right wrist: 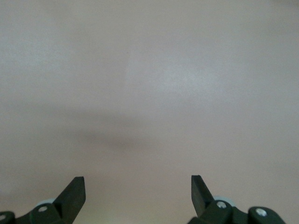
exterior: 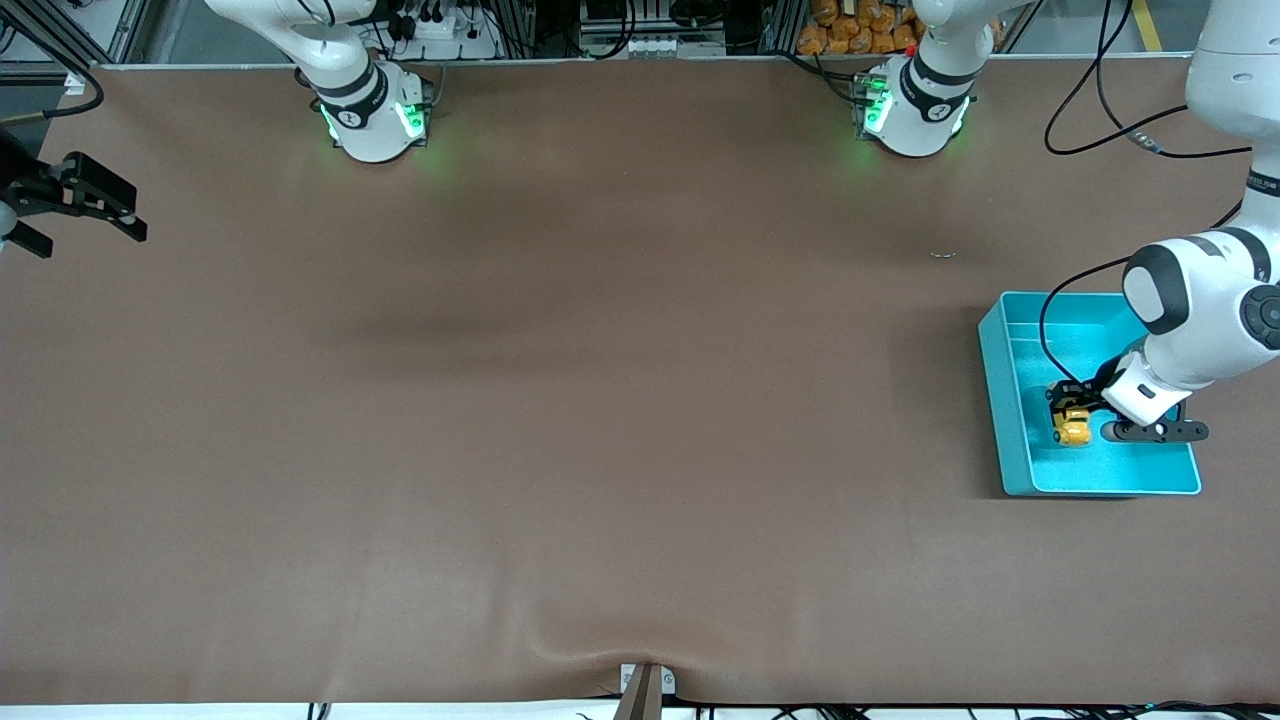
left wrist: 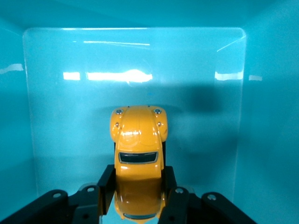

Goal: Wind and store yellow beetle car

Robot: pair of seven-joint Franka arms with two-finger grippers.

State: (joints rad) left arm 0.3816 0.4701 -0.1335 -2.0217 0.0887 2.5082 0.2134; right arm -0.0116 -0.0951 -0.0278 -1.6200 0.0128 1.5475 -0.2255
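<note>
So the left gripper (exterior: 1068, 412) is down inside the turquoise bin (exterior: 1003, 400), pinching the yellow beetle car (left wrist: 138, 154) by its sides, nose pointing at the bin's wall. Looks like the storing bit: car low over the bin floor, probably so it drops gently. Right gripper (exterior: 75, 212) waits over the table, well away from the bin, fingers spread wide, holding nothing.

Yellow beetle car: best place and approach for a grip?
Across the flanks of the yellow beetle car, coming from above, as the left gripper holds it now inside the turquoise bin. The roof is rounded and slippery; the sides are narrow and roughly parallel, and the bin walls likely block a sideways approach.
</note>
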